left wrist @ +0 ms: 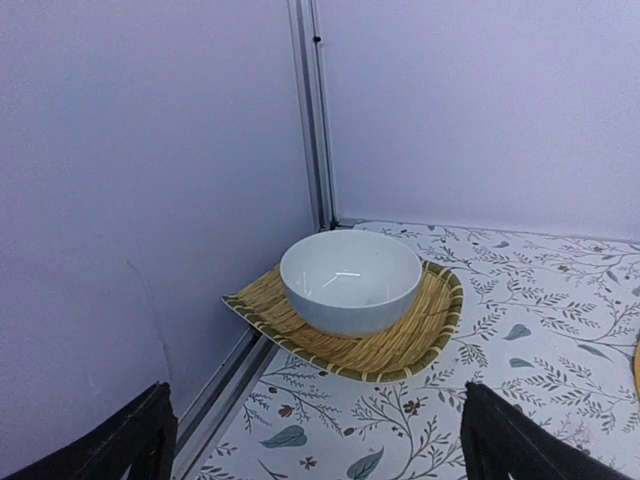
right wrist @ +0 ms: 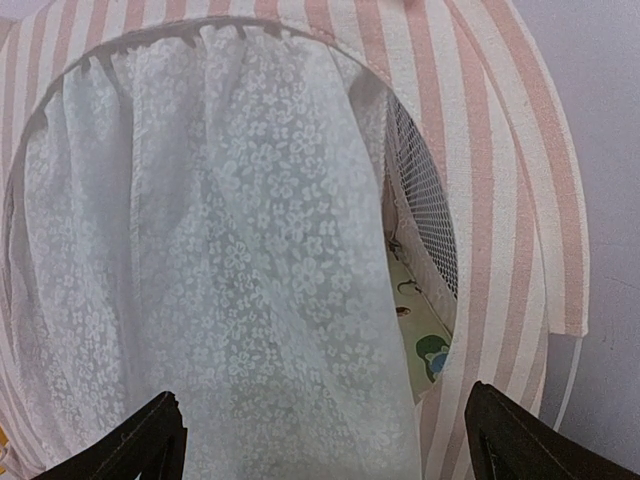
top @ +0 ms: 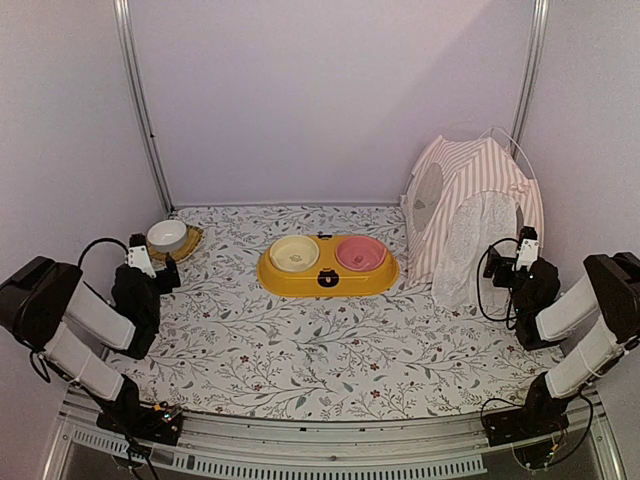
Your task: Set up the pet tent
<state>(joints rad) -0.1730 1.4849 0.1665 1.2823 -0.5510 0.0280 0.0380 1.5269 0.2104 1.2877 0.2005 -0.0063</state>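
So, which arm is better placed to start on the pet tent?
Probably right: its open fingers face the pet tent close up; the left arm sits far across, by the white bowl.

No words, numbers or brand names can be read in any view. The feeder (top: 327, 262) has a small dark emblem (top: 327, 279) on its front edge, between its two bowls, but it is too small to make out. Through the opening of the tent (right wrist: 500, 150), the floor (right wrist: 425, 330) shows a printed green figure with no letters that can be told.
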